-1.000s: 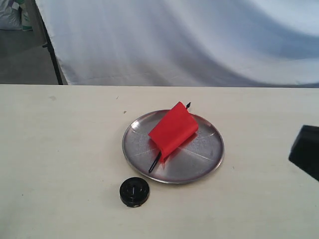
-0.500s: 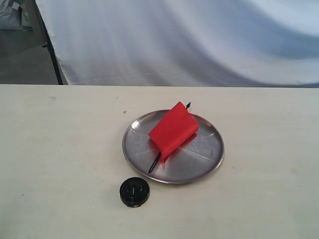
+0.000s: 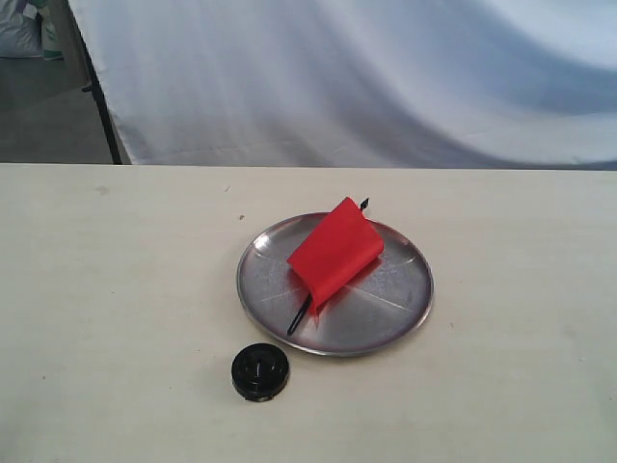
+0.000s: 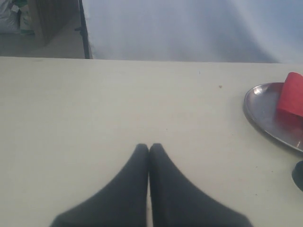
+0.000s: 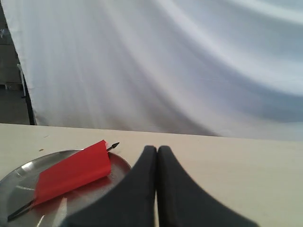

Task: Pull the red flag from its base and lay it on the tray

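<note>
Broadly, across the lower two-thirds of the exterior frame, a pale table under a white backdrop. At frame centre, on the table, a round silver tray with faint radial creases.

Inside the tray, lying on its side, the red flag: bright cloth folded into a loose arch, thin black pole slanting from upper right to lower left, pointed tip poking past the cloth at the tray's upper rim. No white strip visible from here. Judged laid down on purpose, within the rim, so as to count as delivered.

Below and left of the tray, near its rim but apart, the small black base, centre hole bare, so flag pulled free.

In the wrist views, left gripper and right gripper each clenched fingertip to fingertip on nothing. Both out of the exterior frame, likely parked away with nothing left to carry.
</note>
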Motion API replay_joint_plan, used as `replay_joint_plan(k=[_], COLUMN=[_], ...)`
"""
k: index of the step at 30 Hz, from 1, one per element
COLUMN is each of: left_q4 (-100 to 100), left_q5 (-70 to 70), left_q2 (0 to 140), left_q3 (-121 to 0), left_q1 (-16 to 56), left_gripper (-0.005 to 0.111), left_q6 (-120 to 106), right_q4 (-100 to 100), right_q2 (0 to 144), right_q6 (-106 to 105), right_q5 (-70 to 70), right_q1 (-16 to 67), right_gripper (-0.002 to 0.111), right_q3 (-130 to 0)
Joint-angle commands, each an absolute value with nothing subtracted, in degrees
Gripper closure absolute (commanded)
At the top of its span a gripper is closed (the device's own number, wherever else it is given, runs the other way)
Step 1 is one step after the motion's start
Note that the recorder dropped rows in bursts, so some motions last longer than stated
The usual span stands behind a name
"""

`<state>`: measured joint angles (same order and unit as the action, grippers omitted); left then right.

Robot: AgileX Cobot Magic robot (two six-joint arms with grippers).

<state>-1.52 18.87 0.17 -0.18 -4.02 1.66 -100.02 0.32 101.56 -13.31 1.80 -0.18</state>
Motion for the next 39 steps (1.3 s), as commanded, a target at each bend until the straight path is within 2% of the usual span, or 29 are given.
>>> replay_joint_plan(k=[1,11,20,23,32,39], left_q4=[-1.8,-1.8,-1.8,-1.8,-1.5,-1.7], left_q5=[18.6,18.6,18.6,18.6,18.6,18.6], left_q2=[0.0,0.0,0.0,0.0,0.0,0.0], left_q3=[0.0,0.0,0.0,0.0,0.0,0.0], left_q1=[-4.1,-4.1,-4.1,-4.1,-4.1,-4.1], left_gripper=[0.107,0.107,0.107,0.107,0.107,0.107], left_q6=[1.7,1.7,1.7,1.7,1.7,1.7], right_q4=[-99.9,-99.9,-99.9,-98.6,-32.6,-34.1], right_q2=[0.0,0.0,0.0,0.0,0.0,0.0], right_q6=[101.1,103.7,105.6,99.2,40.0,37.1], right_q5=[-12.6,-11.6,-12.6,-13.7,-10.3,-1.6], right_q1=[1.4,1.4,1.4,1.4,1.4,1.4], right_gripper=[0.109,0.109,0.109,0.109,0.109,0.109], right_q3=[0.0,-0.2,-9.3,-9.9,-9.9,-9.9])
